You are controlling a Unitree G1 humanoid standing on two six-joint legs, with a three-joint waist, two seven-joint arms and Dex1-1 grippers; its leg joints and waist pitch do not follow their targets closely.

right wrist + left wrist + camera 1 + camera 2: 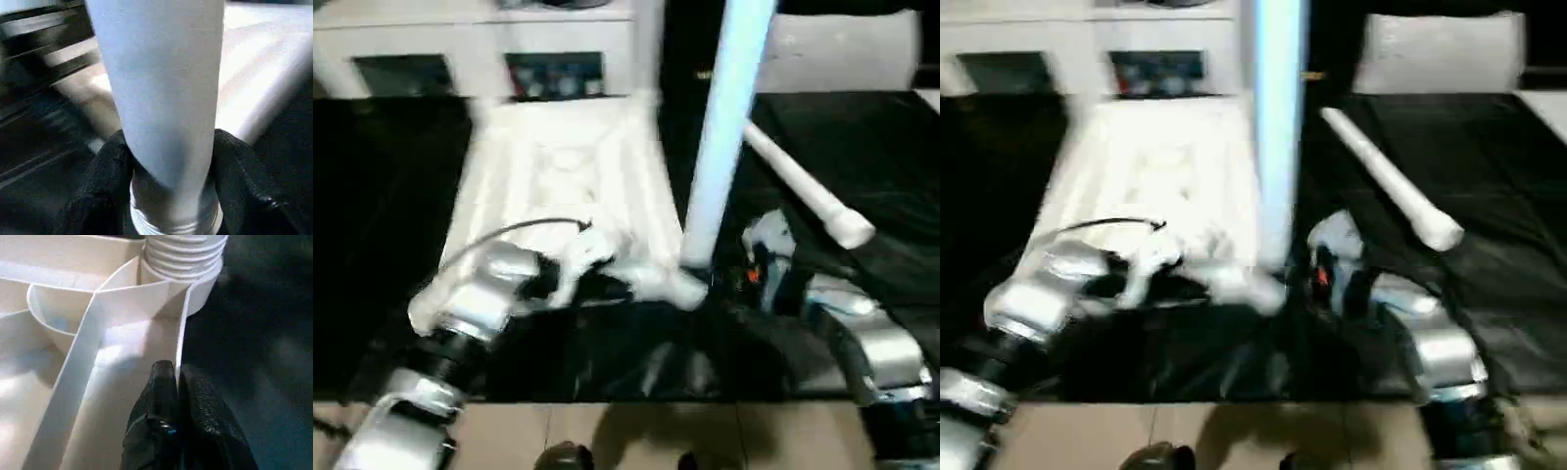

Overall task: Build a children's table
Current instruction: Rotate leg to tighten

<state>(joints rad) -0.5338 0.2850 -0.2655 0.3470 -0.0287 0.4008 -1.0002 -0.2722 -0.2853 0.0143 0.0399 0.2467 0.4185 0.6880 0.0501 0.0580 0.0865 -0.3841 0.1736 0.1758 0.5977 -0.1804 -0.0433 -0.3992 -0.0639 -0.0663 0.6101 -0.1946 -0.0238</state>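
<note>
The white tabletop (558, 166) lies ribbed side up on a black cloth. One white leg (724, 127) stands upright in its near right corner socket (195, 293), the threaded end (183, 254) partly showing above the socket. My right gripper (168, 161) is shut on this leg just above its base, one black finger (105, 186) on each side. My left gripper (171, 369) is shut on the tabletop's thin edge wall (181, 333), close to that same corner. A second leg (803, 191) lies loose on the cloth to the right.
A white cabinet with glass doors (480, 59) stands behind the tabletop. A white panel (842, 49) stands at the back right. The black cloth (382, 215) spreads to both sides, and a beige floor strip (607, 431) runs along the near edge.
</note>
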